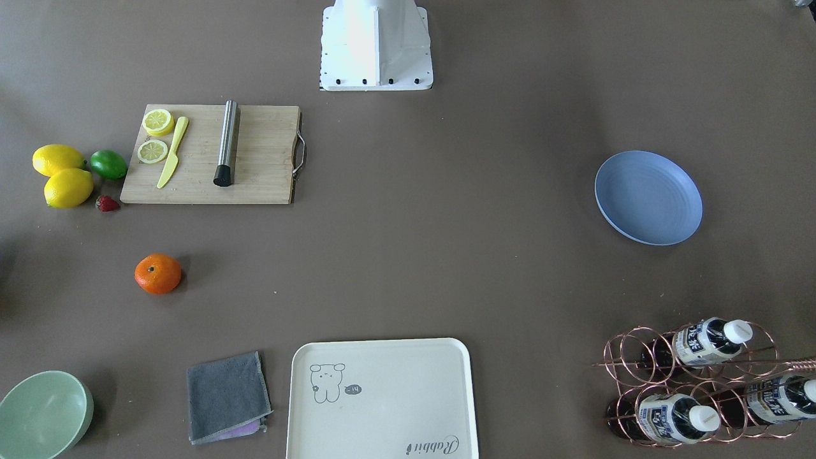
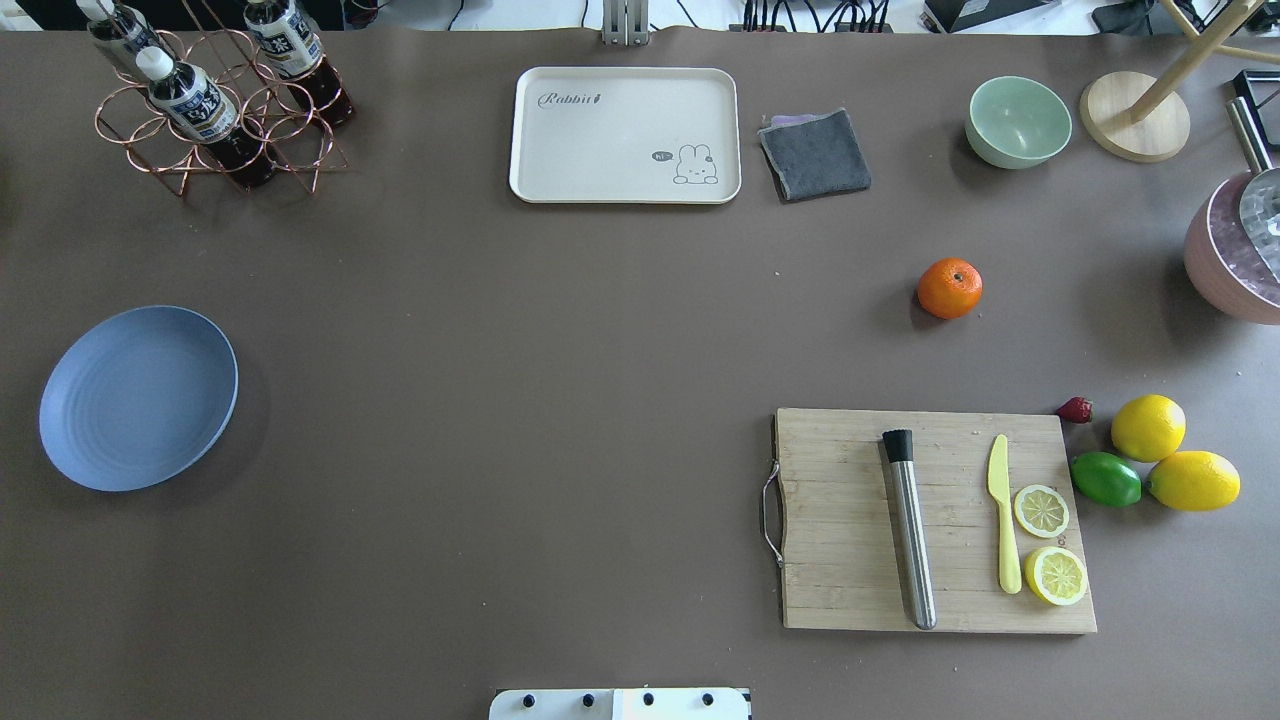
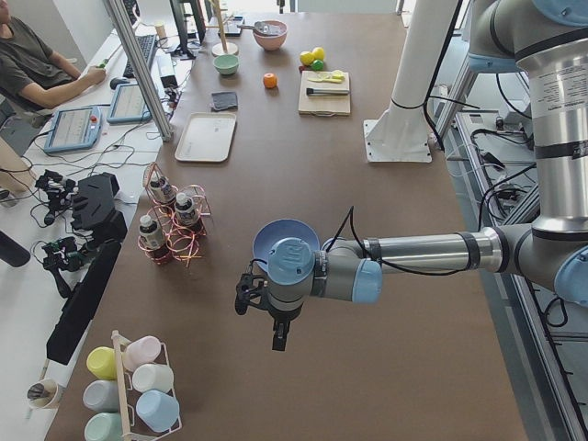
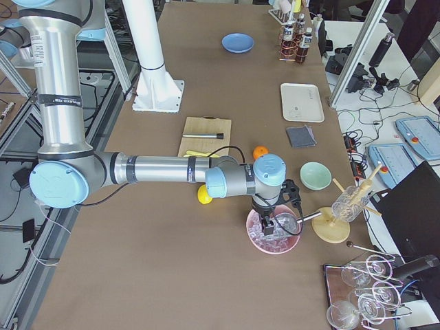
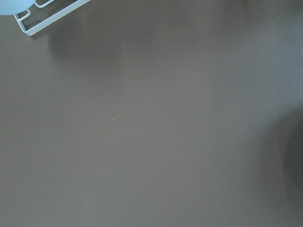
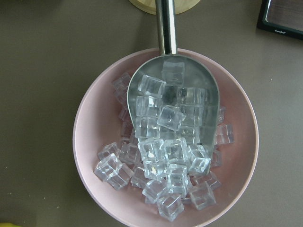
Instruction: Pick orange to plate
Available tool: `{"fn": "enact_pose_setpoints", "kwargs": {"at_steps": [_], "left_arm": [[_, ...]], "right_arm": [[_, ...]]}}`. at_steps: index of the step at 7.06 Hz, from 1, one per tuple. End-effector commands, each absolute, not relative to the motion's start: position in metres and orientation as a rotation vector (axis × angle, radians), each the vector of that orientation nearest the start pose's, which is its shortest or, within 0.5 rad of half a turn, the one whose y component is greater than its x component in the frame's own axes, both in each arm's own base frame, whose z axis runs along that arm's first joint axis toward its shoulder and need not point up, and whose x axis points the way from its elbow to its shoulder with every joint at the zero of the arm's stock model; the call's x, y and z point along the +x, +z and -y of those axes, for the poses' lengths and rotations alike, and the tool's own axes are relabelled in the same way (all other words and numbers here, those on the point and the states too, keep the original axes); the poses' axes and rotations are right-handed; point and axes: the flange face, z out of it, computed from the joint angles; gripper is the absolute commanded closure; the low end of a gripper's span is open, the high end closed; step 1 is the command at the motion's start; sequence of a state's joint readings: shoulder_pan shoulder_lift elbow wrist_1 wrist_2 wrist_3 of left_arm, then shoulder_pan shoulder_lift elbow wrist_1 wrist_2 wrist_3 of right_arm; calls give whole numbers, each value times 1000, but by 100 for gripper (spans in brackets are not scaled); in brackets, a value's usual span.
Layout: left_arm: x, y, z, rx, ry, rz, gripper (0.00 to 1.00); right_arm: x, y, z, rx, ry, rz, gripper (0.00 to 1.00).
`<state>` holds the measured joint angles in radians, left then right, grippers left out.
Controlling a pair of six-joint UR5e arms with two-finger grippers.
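Sitting alone on the brown table (image 2: 560, 400), the orange (image 2: 950, 288) is lying in the upper right of the overhead frame, between the green bowl (image 2: 1018, 122) and the cutting board (image 2: 850, 520), with room around it that should be favouring an easy approach. The plate (image 2: 138, 397) is lying at the far left, well apart, with nothing on it. The right gripper (image 4: 271, 223) is hanging over a pink bowl (image 6: 90, 113) of ice cubes (image 6: 165, 156), on the fruit's end of the table; the left gripper (image 3: 277, 338) is hovering at the plate's end. Both pincers are open; neither is touching the orange.
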<state>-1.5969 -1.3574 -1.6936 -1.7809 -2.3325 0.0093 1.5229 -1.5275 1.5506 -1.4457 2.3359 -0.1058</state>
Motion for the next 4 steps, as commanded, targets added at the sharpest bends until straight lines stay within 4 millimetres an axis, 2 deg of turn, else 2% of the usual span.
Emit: {"fn": "enact_pose_setpoints", "kwargs": {"at_steps": [1, 4], "left_arm": [[-75, 673, 405, 125, 28, -759, 2], [-75, 679, 398, 111, 22, -760, 2]], "right_arm": [[38, 636, 520, 159, -203, 770, 0], [39, 638, 517, 160, -203, 772, 0]]}}
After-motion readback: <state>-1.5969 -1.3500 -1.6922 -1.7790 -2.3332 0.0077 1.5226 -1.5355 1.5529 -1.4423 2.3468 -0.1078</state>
